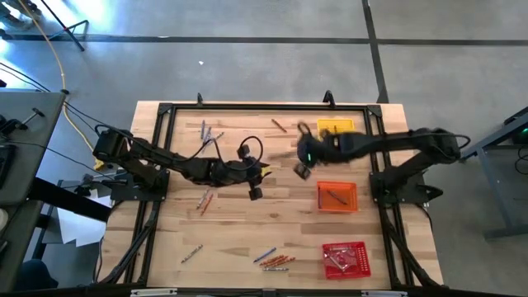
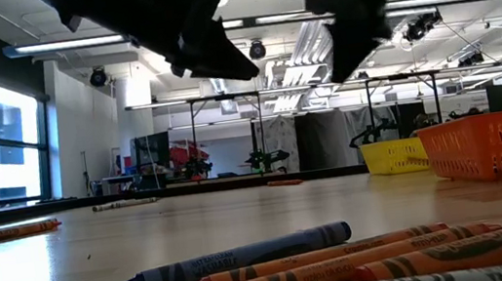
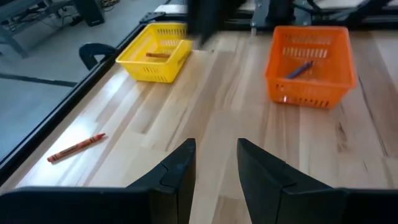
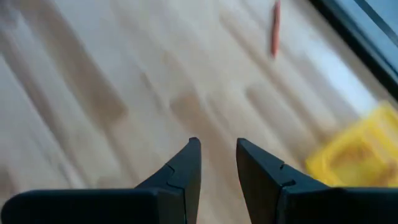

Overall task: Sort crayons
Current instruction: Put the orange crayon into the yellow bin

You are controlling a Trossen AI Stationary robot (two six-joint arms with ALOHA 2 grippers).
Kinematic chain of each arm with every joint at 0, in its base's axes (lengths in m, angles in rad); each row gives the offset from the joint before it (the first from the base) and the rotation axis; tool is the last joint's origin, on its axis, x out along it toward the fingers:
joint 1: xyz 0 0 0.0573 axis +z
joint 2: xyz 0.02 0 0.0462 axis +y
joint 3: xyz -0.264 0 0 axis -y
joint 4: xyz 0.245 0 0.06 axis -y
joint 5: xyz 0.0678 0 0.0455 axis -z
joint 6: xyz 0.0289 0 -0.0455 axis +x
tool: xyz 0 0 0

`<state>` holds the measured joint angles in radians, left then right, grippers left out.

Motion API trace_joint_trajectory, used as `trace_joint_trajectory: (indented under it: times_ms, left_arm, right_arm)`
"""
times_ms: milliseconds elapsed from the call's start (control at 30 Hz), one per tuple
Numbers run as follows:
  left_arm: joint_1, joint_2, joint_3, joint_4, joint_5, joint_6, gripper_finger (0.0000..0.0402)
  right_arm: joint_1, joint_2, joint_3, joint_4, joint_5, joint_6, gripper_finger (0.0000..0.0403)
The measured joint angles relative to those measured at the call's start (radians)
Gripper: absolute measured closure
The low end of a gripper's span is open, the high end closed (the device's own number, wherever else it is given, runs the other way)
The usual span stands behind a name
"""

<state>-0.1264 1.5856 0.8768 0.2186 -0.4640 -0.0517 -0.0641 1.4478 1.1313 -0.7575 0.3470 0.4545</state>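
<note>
Crayons [image 1: 275,261] scattered over the wooden table [image 1: 239,235]: a cluster of blue and orange ones at the near edge, right of centre, seen close up in the low view as a blue crayon [image 2: 238,260] lying against orange crayons [image 2: 366,257], with a grey one just nearer. A few more [image 1: 204,200] left of centre, a blue-grey cluster [image 1: 206,132] toward the far left, a single one [image 1: 191,253] near the left front, and a lone orange crayon [image 1: 279,124] by the far edge. One brownish crayon inside the yellow tray [image 3: 155,51], one blue crayon [image 3: 299,68] inside the orange tray [image 3: 309,65], several more in the red tray [image 1: 346,258].

Trays lined up on the right side: yellow farthest, orange in the middle, red nearest.

Left gripper [image 1: 254,192] hanging above bare wood around the table's middle, fingers [image 3: 180,171] parted by a narrow gap, holding nothing. From its wrist view, the lone orange crayon [image 3: 77,147] lying apart on the table near the frame rail.

Right gripper [image 1: 301,170] above the table just left of the yellow and orange trays, fingers [image 4: 186,168] likewise a narrow gap apart and empty, over bare wood, with the lone orange crayon [image 4: 274,28] well ahead and a yellow tray corner [image 4: 357,152] off to one side.

Both arms reaching inward from opposite table sides.
</note>
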Motion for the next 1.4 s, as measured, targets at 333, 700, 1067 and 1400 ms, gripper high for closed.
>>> trace_joint_trajectory:
  times_ms: [333,700,1067,1400]
  left_arm:
    - [-0.09,0.0,0.0,-0.145,-0.298,-0.027,0.0298]
    - [-0.137,0.0,0.0,-0.197,-0.415,-0.064,0.0298]
    - [-0.136,0.0,0.0,-0.209,-0.414,-0.077,0.0298]
    - [-0.137,0.0,0.0,-0.262,-0.415,-0.081,0.0298]
  right_arm:
    - [-0.268,0.133,0.0,0.35,-0.189,-0.209,0.0309]
    - [-0.39,0.337,0.0,0.538,-0.251,-0.229,0.0309]
    - [-0.421,0.48,0.176,0.45,-0.262,-0.249,0.0309]
    - [-0.425,0.695,0.558,0.041,-0.232,-0.335,0.0309]
